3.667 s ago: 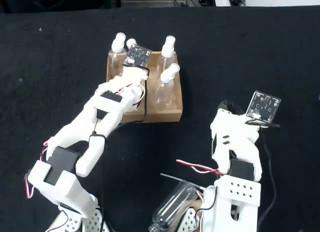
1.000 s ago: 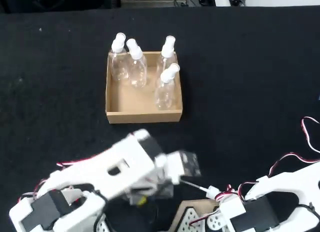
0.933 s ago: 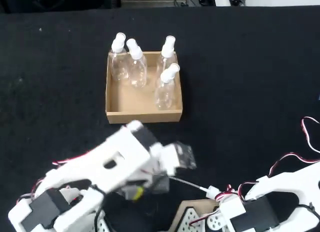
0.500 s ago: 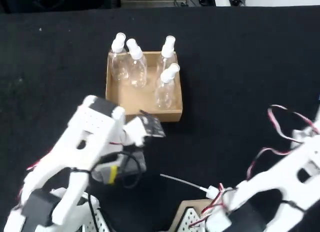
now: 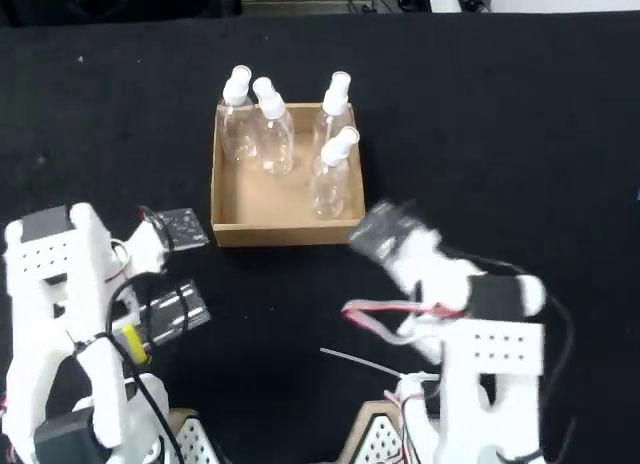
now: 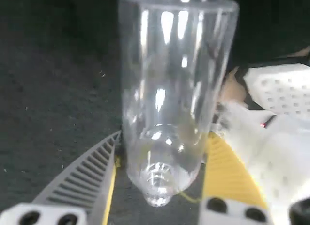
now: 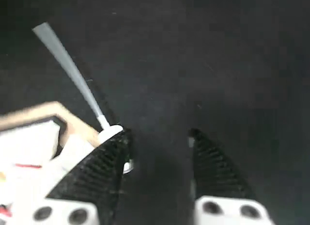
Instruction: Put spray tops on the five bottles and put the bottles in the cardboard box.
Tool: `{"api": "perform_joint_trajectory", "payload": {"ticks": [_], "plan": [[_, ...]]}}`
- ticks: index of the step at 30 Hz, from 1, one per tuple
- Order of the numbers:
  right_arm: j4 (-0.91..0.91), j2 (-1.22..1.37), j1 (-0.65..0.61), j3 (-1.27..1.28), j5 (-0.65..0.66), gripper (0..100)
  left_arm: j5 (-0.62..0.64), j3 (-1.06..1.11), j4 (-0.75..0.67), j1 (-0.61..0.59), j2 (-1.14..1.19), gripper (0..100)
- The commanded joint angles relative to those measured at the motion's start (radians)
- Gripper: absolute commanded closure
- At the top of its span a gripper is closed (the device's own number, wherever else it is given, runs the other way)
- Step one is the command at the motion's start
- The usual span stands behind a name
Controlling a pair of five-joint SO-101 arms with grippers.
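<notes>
Honestly, left gripper (image 6: 162, 154) clamps the capless bottle (image 6: 177, 89), right gripper (image 7: 160, 152) hangs open by the spray top (image 7: 110, 133); a sloppy pinch could bend its tube (image 7: 68, 65)

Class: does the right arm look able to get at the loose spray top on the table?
Probably yes: the right gripper hangs open right beside the spray top, with nothing lying between them.

4 bottles (image 5: 275, 149) crowd the cardboard box's (image 5: 288, 233) far and right sides, leaving its near-left floor open from above.
</notes>
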Motion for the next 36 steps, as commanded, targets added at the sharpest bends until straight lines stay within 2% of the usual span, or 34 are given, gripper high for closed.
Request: {"api": "perform_joint_trajectory", "payload": {"ticks": [1, 9, 13, 19, 25, 27, 36], "plan": [[-0.002, -0.047, -0.129, 0.058, 0.133, 80.9, -0.1, 0.054, -0.057, -0.067, -0.031, 75], [-0.006, 0.065, -0.146, 0.074, 0.413, 80.4, -0.091, 0.074, -0.118, -0.088, -0.041, 75], [-0.008, 0.173, -0.146, 0.073, 0.557, 80.4, -0.023, 0.039, -0.126, -0.131, -0.035, 75], [-0.014, 0.271, -0.146, 0.067, 0.638, 80.4, -0.078, 0.119, -0.23, -0.239, -0.032, 75], [-0.014, 0.275, -0.147, 0.073, 0.661, 80.5, -0.081, 0.2, -0.367, -0.249, -0.031, 75], [-0.014, 0.275, -0.147, 0.073, 0.661, 80.5, -0.038, 0.219, -0.423, -0.251, -0.031, 75], [-0.014, 0.275, -0.147, 0.073, 0.655, 80.7, 0.302, 0.223, -0.755, -0.246, -0.031, 75]]}}
